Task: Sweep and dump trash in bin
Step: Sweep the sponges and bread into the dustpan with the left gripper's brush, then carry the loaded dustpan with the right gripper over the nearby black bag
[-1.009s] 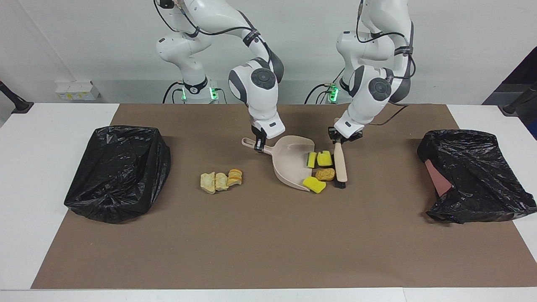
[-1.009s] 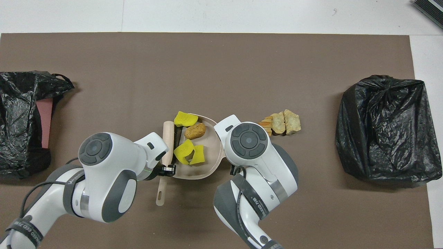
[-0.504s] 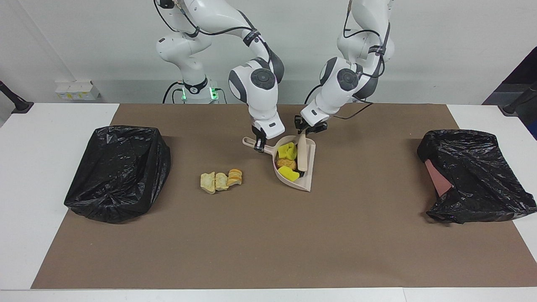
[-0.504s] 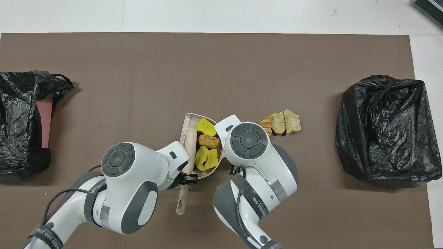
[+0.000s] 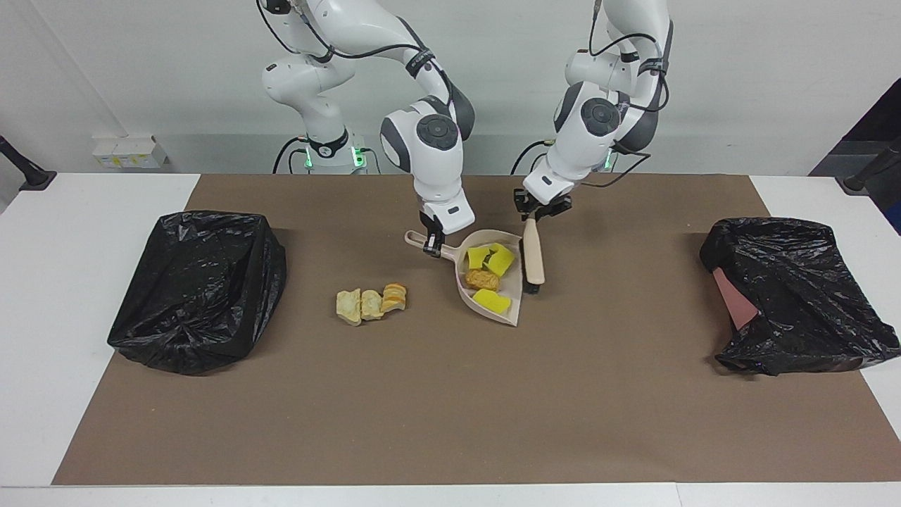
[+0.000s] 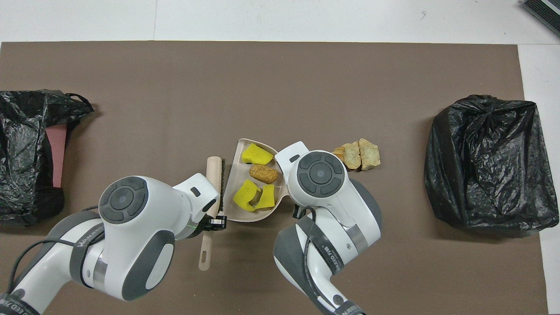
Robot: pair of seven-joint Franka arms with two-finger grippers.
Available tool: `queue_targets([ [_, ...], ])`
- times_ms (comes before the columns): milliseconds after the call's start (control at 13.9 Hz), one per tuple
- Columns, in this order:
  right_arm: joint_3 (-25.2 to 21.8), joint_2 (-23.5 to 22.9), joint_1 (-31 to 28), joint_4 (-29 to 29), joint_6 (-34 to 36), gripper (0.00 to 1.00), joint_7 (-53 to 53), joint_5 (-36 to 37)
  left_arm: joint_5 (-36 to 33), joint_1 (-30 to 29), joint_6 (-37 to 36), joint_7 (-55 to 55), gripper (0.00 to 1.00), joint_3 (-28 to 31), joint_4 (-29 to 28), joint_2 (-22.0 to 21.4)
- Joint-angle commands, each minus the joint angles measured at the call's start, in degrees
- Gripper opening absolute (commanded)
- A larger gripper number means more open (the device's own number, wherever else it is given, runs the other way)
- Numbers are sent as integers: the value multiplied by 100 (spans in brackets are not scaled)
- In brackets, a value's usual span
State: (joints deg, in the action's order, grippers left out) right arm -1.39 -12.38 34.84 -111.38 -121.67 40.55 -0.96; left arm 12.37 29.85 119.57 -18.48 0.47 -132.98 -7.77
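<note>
left end effector [image 5: 533, 215] pinches the brush [image 5: 533, 255] handle, just beside the dustpan [image 5: 510, 310] | right end effector [image 5: 431, 244] pinches the dustpan handle | trash: yellow sponge bits [image 5: 492, 258] and brown lump [image 5: 483, 279] lie in the dustpan; pastry pieces [image 5: 371, 305] lie on the mat toward the right arm's end

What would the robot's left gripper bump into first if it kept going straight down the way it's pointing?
Most likely the brown mat right beside the dustpan. The left gripper points down, shut on the brush, so the brush's bristle end would probably touch first, though its height is hard to judge.
</note>
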Motion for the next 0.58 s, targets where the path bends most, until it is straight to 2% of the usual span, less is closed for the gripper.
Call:
queue_targets([
  [0, 34, 200, -117, -24, 90, 0, -126, -71, -488, -49, -267, -454, 0, -21, -17, -145],
  [144, 34, 533, -388, -24, 405, 0, -31, -62, -857, -145, -399, -691, 0, -39, -44, -242],
  [504, -1, 1430, -1355, 11, 1030, 0, 215, -18, -867, -41, -364, -1218, 0, -82, -211, -374],
])
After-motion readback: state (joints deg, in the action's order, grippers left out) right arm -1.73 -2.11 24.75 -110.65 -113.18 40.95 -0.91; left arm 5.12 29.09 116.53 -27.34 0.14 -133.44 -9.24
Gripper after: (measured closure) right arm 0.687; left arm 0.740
